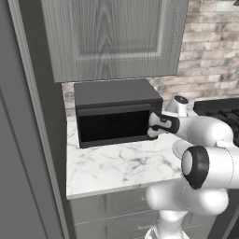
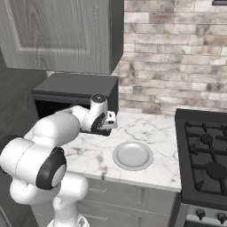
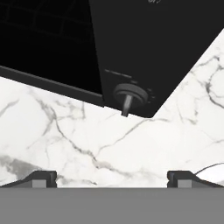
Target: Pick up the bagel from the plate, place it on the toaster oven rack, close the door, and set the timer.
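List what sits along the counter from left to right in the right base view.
Black toaster oven → gripper at the oven's right front corner → empty grey plate on the marble counter → stove with dark grates.

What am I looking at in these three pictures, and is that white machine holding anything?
It is a rendered kitchen with a white robot arm on a base that can drive. Two pictures come from cameras on that base, behind the arm to its left and right. The third comes from a camera on the hand, looking along its jaws.

On the marble counter stands a black toaster oven; its door looks closed. The hand view shows the oven's timer knob just ahead. Beside the oven lies a light-grey plate, and no bagel is on it. A stove stands to the right.

The gripper holds nothing; its jaws stand wide open.
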Robot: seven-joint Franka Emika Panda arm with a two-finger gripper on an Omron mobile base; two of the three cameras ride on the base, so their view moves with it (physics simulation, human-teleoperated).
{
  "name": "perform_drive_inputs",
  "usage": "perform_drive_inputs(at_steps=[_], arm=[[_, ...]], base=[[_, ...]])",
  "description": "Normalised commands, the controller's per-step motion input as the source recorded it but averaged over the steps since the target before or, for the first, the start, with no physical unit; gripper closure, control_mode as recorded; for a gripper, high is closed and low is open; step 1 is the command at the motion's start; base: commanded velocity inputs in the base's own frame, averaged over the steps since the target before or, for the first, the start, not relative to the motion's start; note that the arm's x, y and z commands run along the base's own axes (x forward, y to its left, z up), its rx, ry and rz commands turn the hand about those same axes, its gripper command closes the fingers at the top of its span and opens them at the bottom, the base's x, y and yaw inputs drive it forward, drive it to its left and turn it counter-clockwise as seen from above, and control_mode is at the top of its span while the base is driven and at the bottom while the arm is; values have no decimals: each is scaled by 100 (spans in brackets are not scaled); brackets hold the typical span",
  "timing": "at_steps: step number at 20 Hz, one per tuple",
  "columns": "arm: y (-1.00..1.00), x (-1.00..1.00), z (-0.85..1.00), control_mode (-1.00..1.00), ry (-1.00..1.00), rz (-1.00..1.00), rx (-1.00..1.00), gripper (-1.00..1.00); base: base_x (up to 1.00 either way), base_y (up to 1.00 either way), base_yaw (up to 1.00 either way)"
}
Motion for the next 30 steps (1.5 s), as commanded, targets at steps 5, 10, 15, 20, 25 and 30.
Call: perform_drive_inputs(at_steps=[5,10,15,20,25,30], arm=[[0,24,-8,-100,0,0,0,-100],[0,26,-3,-100,0,0,0,-100],[0,20,-9,-100,0,-2,0,-100],[0,15,-14,-100,0,-4,1,-100],[0,11,-13,-100,0,-7,1,-100],[0,14,-6,-100,0,-7,0,-100]], base=[[0,0,0],[0,0,0],[0,0,0],[0,0,0],[0,0,0],[0,0,0]])
